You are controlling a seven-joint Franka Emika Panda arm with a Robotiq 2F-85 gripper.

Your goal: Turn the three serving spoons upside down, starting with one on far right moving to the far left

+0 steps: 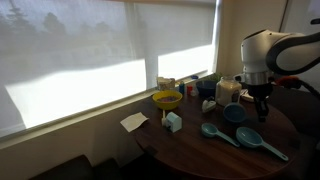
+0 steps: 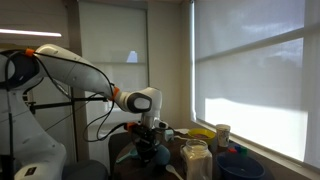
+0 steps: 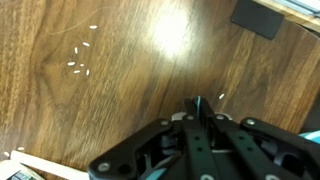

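Note:
Three teal serving spoons show on the round wooden table (image 1: pixel 190 150) in an exterior view. One spoon (image 1: pixel 212 131) lies toward the front, and a second spoon (image 1: pixel 255 141) lies beside it nearer the arm. The third spoon's bowl (image 1: pixel 235 113) sits behind them, next to my gripper (image 1: pixel 260 108). In the wrist view my gripper (image 3: pixel 198 108) points down at the bare wood, its fingers closed on a thin teal edge, the handle of a spoon (image 3: pixel 198 101). In an exterior view the gripper (image 2: pixel 150 138) hangs low over the table and a teal spoon handle shows beside it.
A yellow bowl (image 1: pixel 167 99), a small light-blue box (image 1: pixel 173 122) and a white paper (image 1: pixel 134 121) sit toward the window side. Jars and containers (image 1: pixel 228 90) stand at the back. A jar (image 2: pixel 195 160) stands close to the camera. A dark object (image 3: pixel 258 18) lies at the wrist view's top.

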